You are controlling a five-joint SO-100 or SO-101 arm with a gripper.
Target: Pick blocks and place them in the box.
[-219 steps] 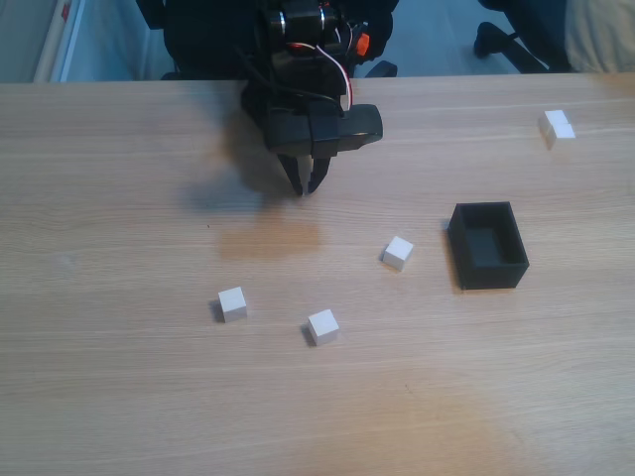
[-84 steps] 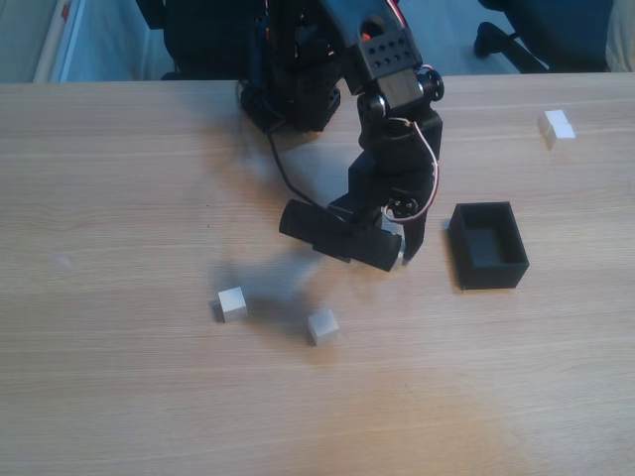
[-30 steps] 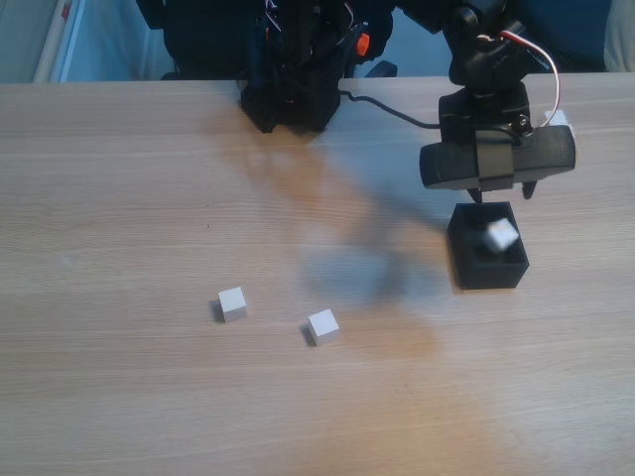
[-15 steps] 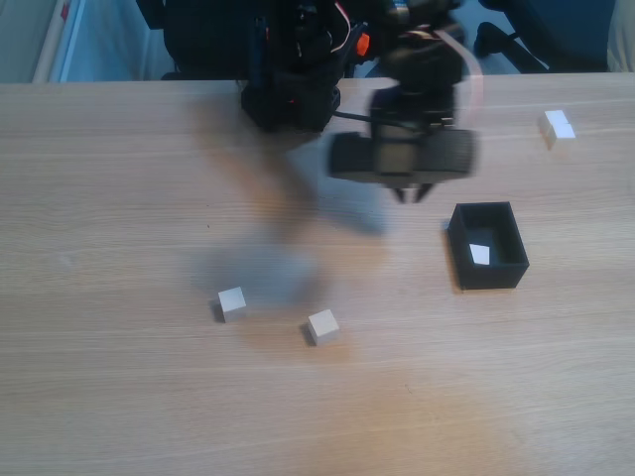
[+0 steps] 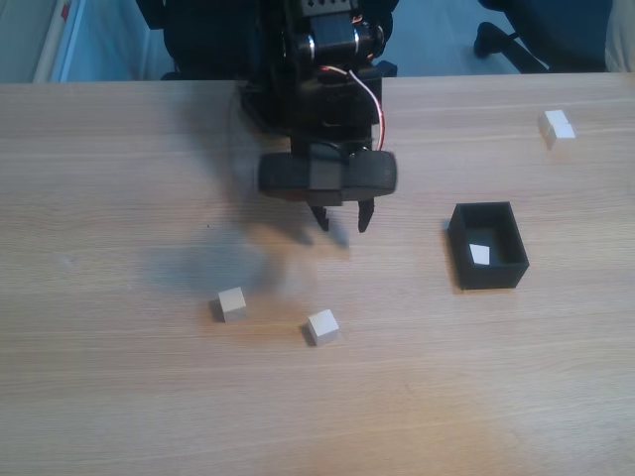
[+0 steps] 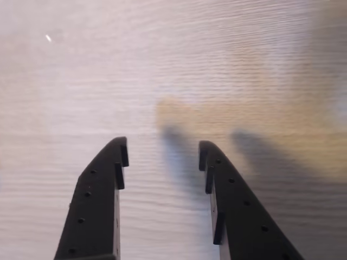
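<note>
In the fixed view my black gripper (image 5: 342,220) hangs open above the wooden table, left of the black box (image 5: 513,270) and up from two white blocks. One block (image 5: 231,303) lies at lower left, another (image 5: 321,326) just right of it. A third block (image 5: 480,254) rests inside the box. Far right, near the table's back edge, sits one more block (image 5: 557,126). The wrist view shows my gripper (image 6: 162,151) with both dark fingers (image 6: 100,184) apart and only bare wood between them.
The arm's black base (image 5: 293,94) with its wires stands at the back middle of the table (image 5: 119,198). A chair leg (image 5: 506,40) shows beyond the far edge.
The gripper swung left, away from the box, and came back toward the table's middle. The block it let go lies in the box. The other blocks have not moved.
</note>
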